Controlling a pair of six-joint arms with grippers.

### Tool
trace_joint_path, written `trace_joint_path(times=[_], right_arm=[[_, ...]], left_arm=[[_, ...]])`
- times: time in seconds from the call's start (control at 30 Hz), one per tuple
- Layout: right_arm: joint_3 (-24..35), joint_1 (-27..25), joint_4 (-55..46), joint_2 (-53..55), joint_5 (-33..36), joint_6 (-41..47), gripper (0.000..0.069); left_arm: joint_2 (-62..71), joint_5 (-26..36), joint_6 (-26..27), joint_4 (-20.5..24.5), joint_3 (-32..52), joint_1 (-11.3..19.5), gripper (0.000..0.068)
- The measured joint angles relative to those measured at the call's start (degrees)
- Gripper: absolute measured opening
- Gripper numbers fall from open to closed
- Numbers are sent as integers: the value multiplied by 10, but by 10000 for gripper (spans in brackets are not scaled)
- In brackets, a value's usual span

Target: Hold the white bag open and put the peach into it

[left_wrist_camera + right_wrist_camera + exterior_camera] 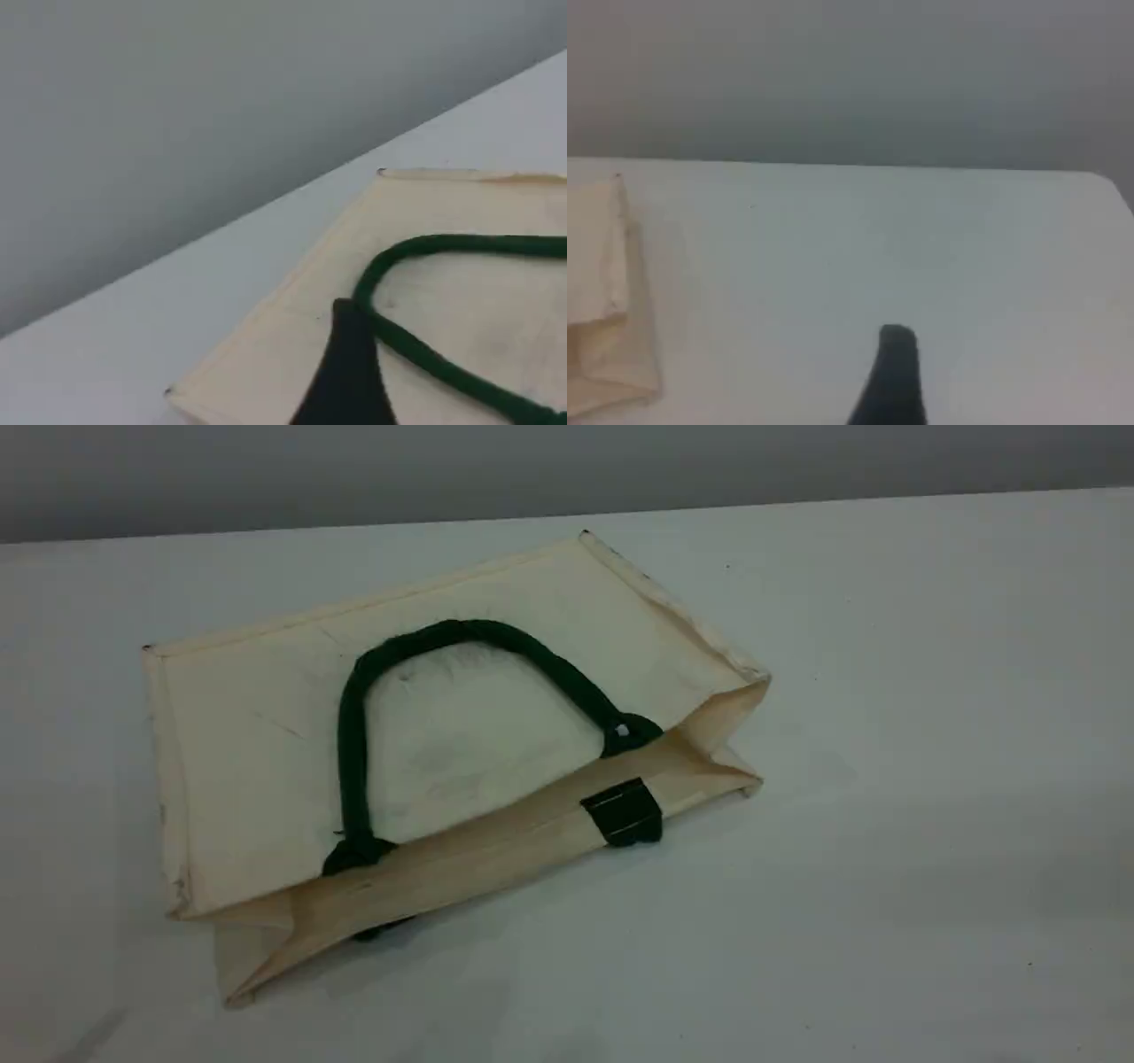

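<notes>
The white bag (pixel 266 762) lies flat on the table, its mouth toward the front edge and nearly closed. A dark green rope handle (pixel 461 631) is folded back over its top panel, and a green tab (pixel 625 815) sits at the mouth. The peach is out of view. Neither arm shows in the scene view. My left gripper (pixel 347 372) shows one dark fingertip above the bag (pixel 461 301), beside the handle (pixel 443 243), holding nothing. My right gripper (pixel 893 372) hangs over bare table, right of the bag's gusseted end (pixel 594 266), also with nothing in it.
The white table (pixel 886 779) stretches wide to the right of the bag and in front of it. A grey wall (pixel 567 469) rises behind the far edge. The table's right corner (pixel 1107 181) shows in the right wrist view.
</notes>
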Motion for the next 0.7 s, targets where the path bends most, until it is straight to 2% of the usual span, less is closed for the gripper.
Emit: trace_joint_path(times=[0.17,0.23,0.33,0.43,0.53,0.7], right_arm=[[0,0,0,0,0,0,580],[0,0,0,0,0,0,580],[0,0,0,0,0,0,580],[0,0,0,0,0,0,580],[0,0,0,0,0,0,580],[0,0,0,0,1,0,580]], left_arm=[[0,14,-200,107,0,0,550],[0,33,-256,120,0,0,550],[0,70,-310,111,0,0,550],[0,78,-324,66,0,0,550],[-18,80,-301,50,0,1,550],[-94,143,-297,50,0,44,550]])
